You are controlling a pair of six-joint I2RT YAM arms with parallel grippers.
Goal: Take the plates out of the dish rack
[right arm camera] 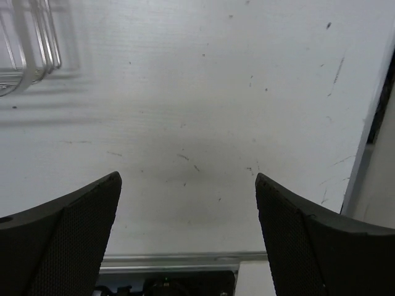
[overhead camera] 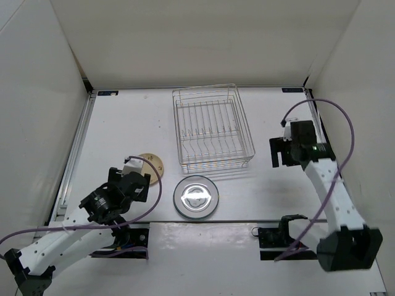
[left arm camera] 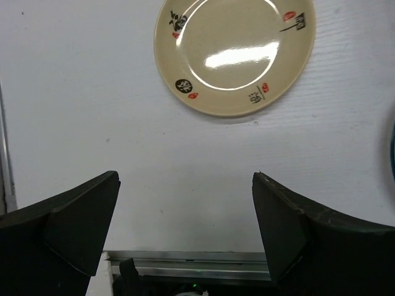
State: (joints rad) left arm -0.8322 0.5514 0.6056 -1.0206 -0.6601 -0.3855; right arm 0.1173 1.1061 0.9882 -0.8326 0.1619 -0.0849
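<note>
You are working on a white tabletop [overhead camera: 123, 117] boxed in by plain white walls [overhead camera: 203, 37]. The dish rack [overhead camera: 216, 161] stands at the centre toward the back, and from above its divider wires [overhead camera: 210, 126] look bare, so I judge the unloading done or nearly so.

The tan plate [left arm camera: 234, 52] lies flat to the rack's near left. A silver plate [overhead camera: 196, 197] lies flat just in front of the rack. Both sit apart from each other and off the wires, which suits plates that have been set down for good.

Your left hand [left arm camera: 185, 179] hovers just on the near side of the tan plate, jaws spread wide with nothing between them. Your right hand [right arm camera: 188, 179] is equally wide and empty over bare tabletop to the right of the rack; only a corner of the rack shows in its view.

From above, the left arm [overhead camera: 68, 231] covers part of the tan plate. You cannot tell whether the silver plate is one plate or two stacked. A dark curved sliver [left arm camera: 392, 148] at the border of the left wrist view is too cut off to name.
</note>
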